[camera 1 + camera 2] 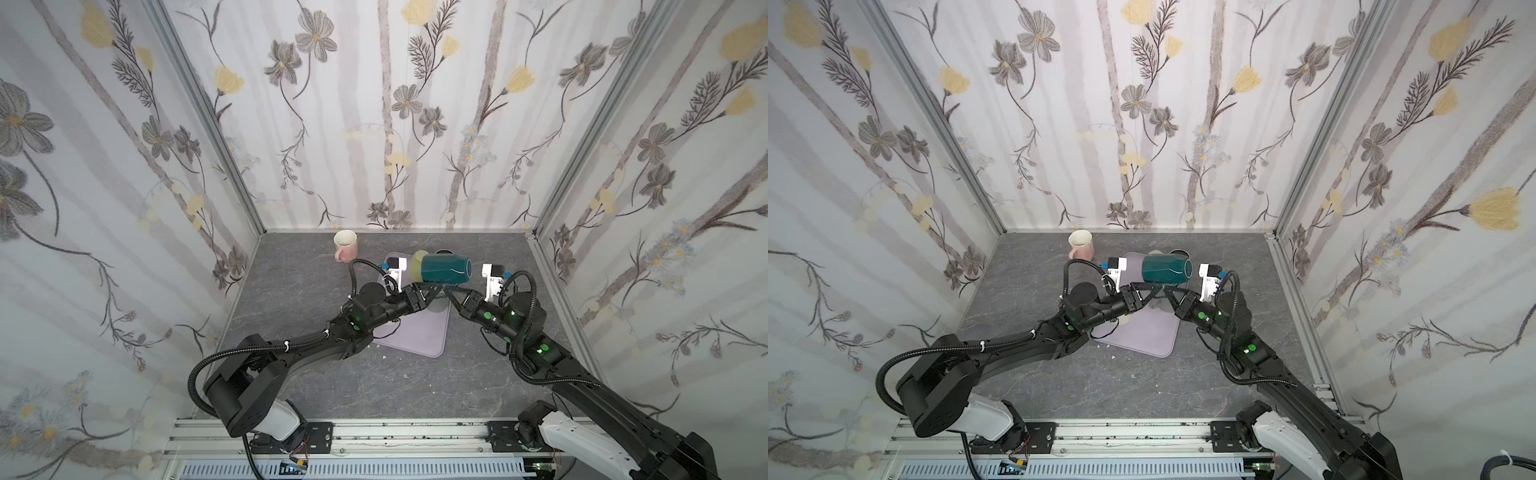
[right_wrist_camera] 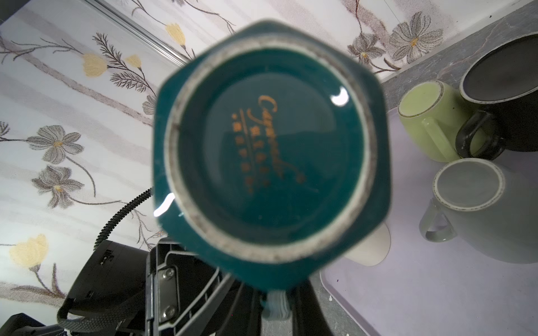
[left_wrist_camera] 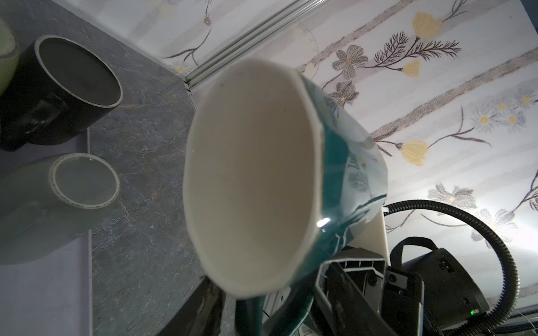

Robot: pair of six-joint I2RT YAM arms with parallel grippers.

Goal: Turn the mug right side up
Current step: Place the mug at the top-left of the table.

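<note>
1. Teal glazed ceramic mug (image 1: pixel 444 269) hangs in the air above the far half of the lilac rectangular tray (image 1: pixel 419 340), clear of it and lying on its side, neither inverted nor upright.
2. Its cream-lined mouth (image 3: pixel 253 180) faces the left arm and its ringed base (image 2: pixel 270 145), with gold lettering, faces the right arm. The handle (image 2: pixel 276 308) points down toward the tray.
3. The right gripper (image 1: pixel 449 292) is clenched on that handle from below and, by the look of it, carries the mug alone.
4. The left gripper (image 1: pixel 436 288) sits just beside it under the mug's body. I cannot tell whether its jaws are parted or closed, or whether they touch the handle or the body, since the mug hides the tips.
5. My judgement of progress: the lift off the tray is done, and roughly half of the turn.
6. What is left: roll the mug on until the mouth faces up, set its base down on the tray, then let go.
7. A pale green mug (image 2: pixel 419 116), a black mug (image 2: pixel 506 75) and a grey mug (image 2: pixel 468 186) crowd the tray's far end, bases up, so the bare near part of the tray looks the safer landing spot.
8. A pink mug (image 1: pixel 345 246) stands upright off the tray, beyond its far left corner, and seems to need nothing
</note>
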